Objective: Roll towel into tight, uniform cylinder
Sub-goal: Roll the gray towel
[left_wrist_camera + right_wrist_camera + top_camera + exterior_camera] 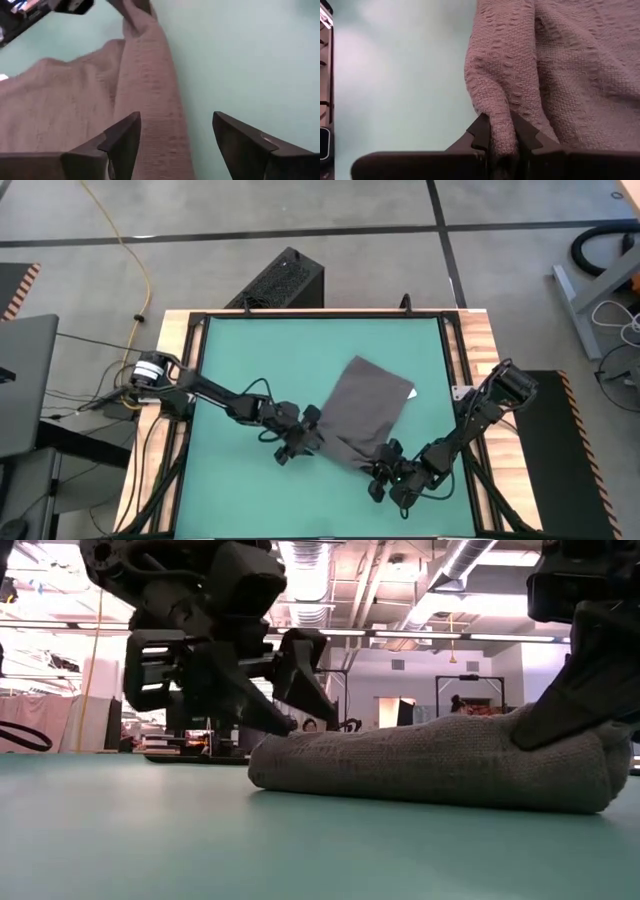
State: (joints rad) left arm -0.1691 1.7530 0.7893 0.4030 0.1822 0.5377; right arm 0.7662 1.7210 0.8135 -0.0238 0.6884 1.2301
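Mid-table, the towel (368,412) lies half rolled, its rolled edge toward seven o'clock. My right gripper (501,134) pinches one end of the roll; my left gripper (175,137) stands wide at the other. I'd regrip left evenly before rolling on.

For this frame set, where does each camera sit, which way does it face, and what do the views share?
High view: above, straight down; green table, towel, both arms.
Low view: table height, level; towel's rolled edge, left gripper open just clear of it.
Left wrist view: past its own open fingers along the roll.
Right wrist view: right gripper pinching a towel fold.
Shared: the towel shows in all four.
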